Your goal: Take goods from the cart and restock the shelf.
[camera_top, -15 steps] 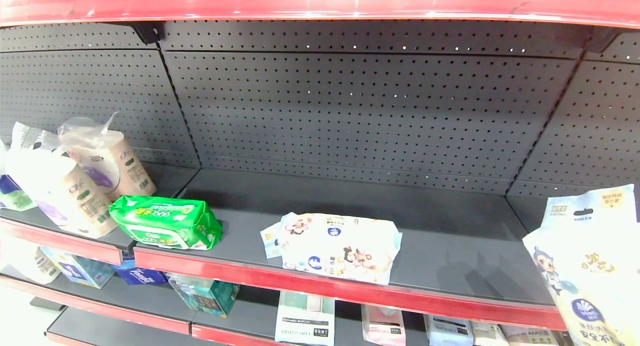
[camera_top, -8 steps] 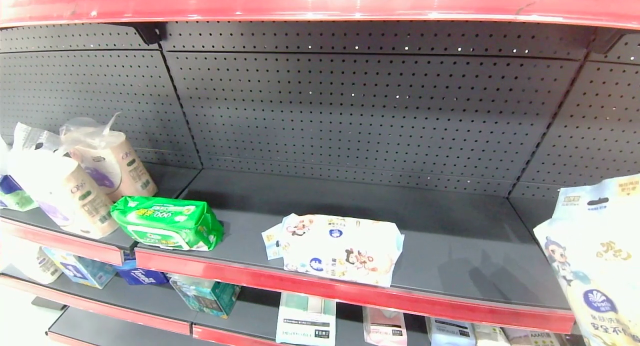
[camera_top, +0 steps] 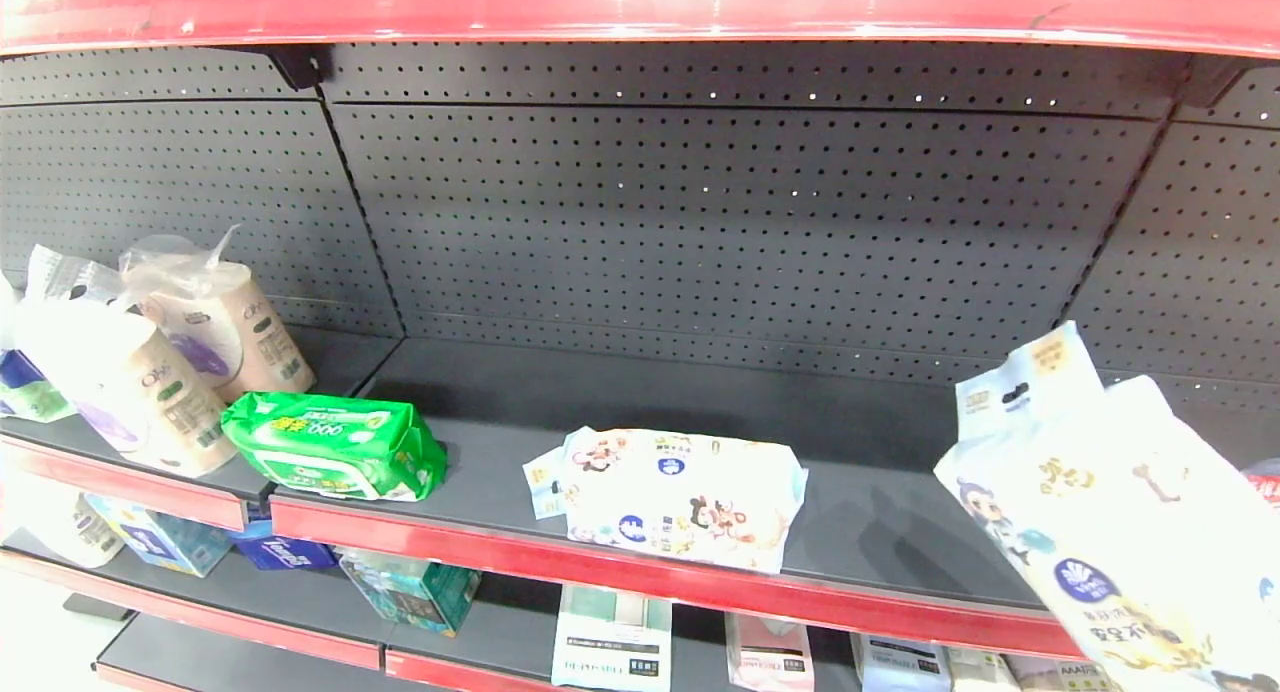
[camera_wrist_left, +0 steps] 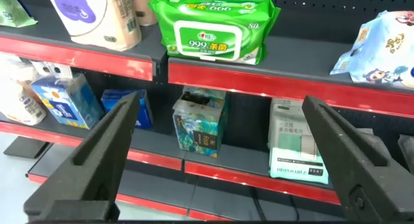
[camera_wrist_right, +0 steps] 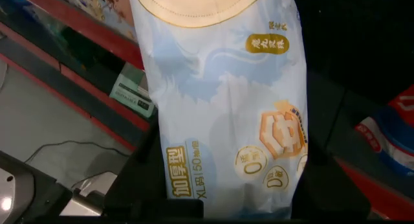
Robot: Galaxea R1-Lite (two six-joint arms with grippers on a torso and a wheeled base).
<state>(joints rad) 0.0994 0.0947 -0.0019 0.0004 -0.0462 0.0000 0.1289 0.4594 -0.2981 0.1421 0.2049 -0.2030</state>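
Note:
A big white and blue bag [camera_top: 1110, 512] with cartoon print hangs tilted over the right end of the grey shelf [camera_top: 650, 577] with the red front edge. In the right wrist view my right gripper [camera_wrist_right: 233, 185] is shut on this bag [camera_wrist_right: 226, 107], a black finger on each side of it. My left gripper [camera_wrist_left: 220, 101] is open and holds nothing; it is in front of the shelves, lower than the green wipes pack [camera_wrist_left: 213, 26].
On the shelf lie the green wipes pack [camera_top: 335, 445] and a cartoon-printed pack [camera_top: 680, 497]. Beige tissue rolls [camera_top: 170, 372] stand at the left. Bare shelf lies between the cartoon pack and the bag. Lower shelves hold several boxes and packs [camera_wrist_left: 200, 123].
The bag has moved left from the right edge and tipped over, its top now leaning toward the shelf. The goods on the shelf have stayed put.

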